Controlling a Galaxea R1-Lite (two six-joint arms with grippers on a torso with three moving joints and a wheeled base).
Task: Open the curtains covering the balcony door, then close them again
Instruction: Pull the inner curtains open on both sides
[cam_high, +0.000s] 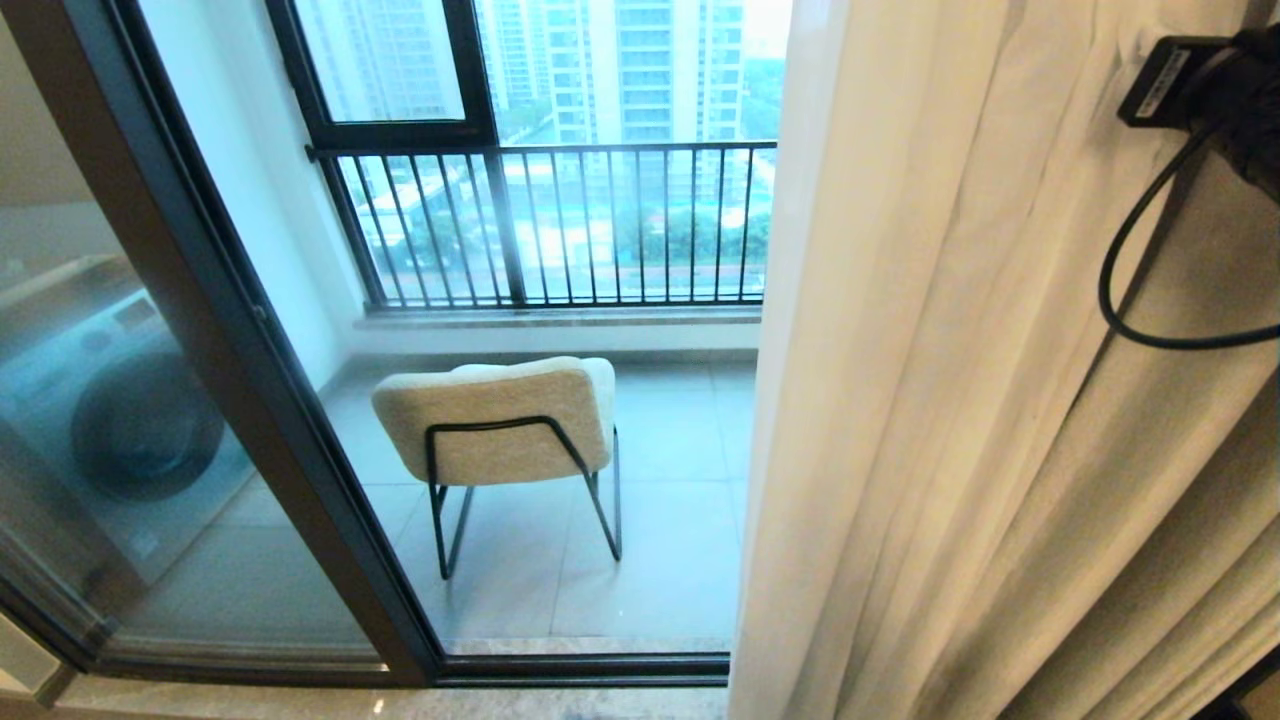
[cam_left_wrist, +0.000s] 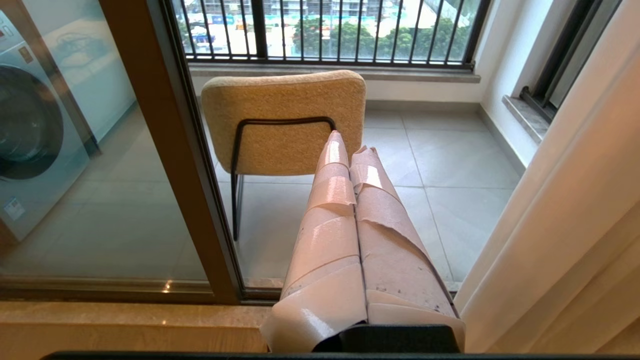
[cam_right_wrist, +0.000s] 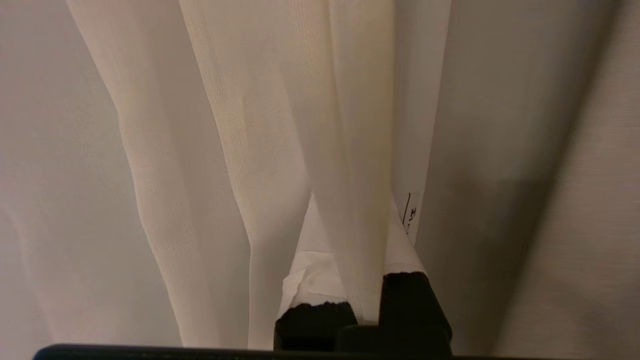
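My right jaws (cam_right_wrist: 362, 280) are clamped on a pleat of the curtains (cam_right_wrist: 260, 150), cream, finely woven, gathered right of the balcony door (cam_high: 300, 420). Small dark writing on one finger's tape is unreadable. My left jaws (cam_left_wrist: 350, 150) are pressed together, empty, pointing at a boucle chair (cam_high: 500, 420) beyond the open doorway; a washing machine (cam_high: 120, 420) stands left of it.

Cream, finely woven curtains (cam_high: 980, 400) hang in long pleats on the right. The balcony door (cam_high: 250, 330) has a thick black frame. Beyond, a cream boucle chair (cam_high: 500, 420) with black legs stands on pale grey tiles (cam_high: 670, 560).
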